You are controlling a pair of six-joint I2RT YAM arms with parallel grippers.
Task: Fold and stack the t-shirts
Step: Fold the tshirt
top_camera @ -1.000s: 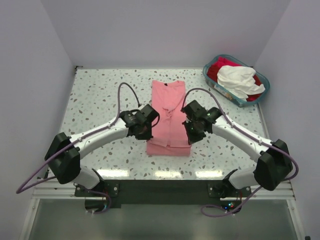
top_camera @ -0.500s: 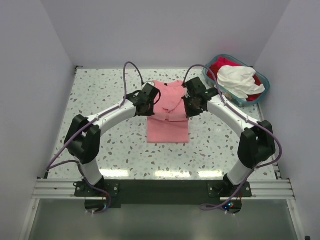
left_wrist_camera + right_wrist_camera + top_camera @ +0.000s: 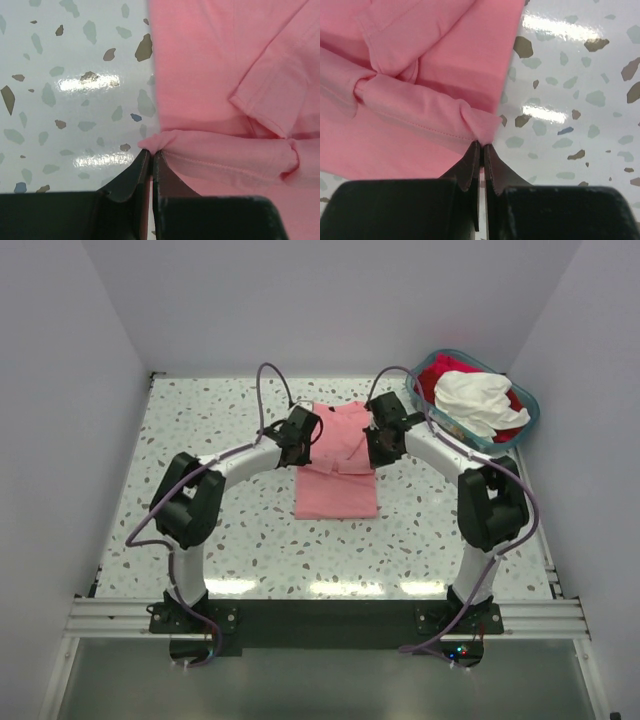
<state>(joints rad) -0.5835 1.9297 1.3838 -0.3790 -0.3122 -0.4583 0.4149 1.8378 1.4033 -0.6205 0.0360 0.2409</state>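
A salmon-pink t-shirt (image 3: 337,465) lies lengthwise in the middle of the speckled table, its near hem folded up over its middle. My left gripper (image 3: 298,443) is shut on the left corner of that hem (image 3: 152,143). On the other side my right gripper (image 3: 376,444) is shut on the hem's right corner (image 3: 485,126). Both hold the hem a little above the cloth, about halfway up the shirt. The pink t-shirt (image 3: 220,75) fills the right of the left wrist view and the same t-shirt (image 3: 410,75) fills the left of the right wrist view.
A teal-blue basket (image 3: 522,432) sits at the back right corner with a white t-shirt (image 3: 478,400) on top of red cloth (image 3: 432,378). Walls close in the table on three sides. Bare speckled tabletop (image 3: 200,440) lies left of the pink shirt.
Both arms have stretched away from their bases, carrying the shirt's near hem from the front end up over its middle. The visible length of the shirt has shortened.
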